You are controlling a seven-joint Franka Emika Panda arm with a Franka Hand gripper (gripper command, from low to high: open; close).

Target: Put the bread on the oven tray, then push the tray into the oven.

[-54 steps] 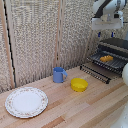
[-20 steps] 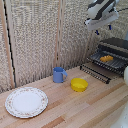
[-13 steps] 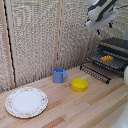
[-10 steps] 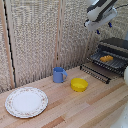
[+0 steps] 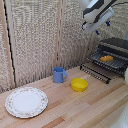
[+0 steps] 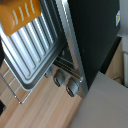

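Orange-brown, the bread [image 5: 106, 58] lies on the oven pan [image 5: 116, 62], which rests in the mouth of the oven [image 5: 115, 48] at the exterior view's right. The oven door [image 5: 95, 73] hangs open and low in front of it. The clamp [image 5: 102, 26] is high in the air above the oven, well apart from the bread, and it holds nothing. Its blue tips are small and blurred, but the fingers are spread.

In the wrist view the bread [image 6: 19, 16] sits on the ribbed silver pan [image 6: 31, 50], and the oven's knobs [image 6: 66, 84] show below the black body [image 6: 95, 35].

On the wooden table [image 5: 95, 107] stand a blue mug [image 5: 59, 75], a yellow bowl [image 5: 78, 84] and a white patterned plate [image 5: 26, 101], all away from the oven.
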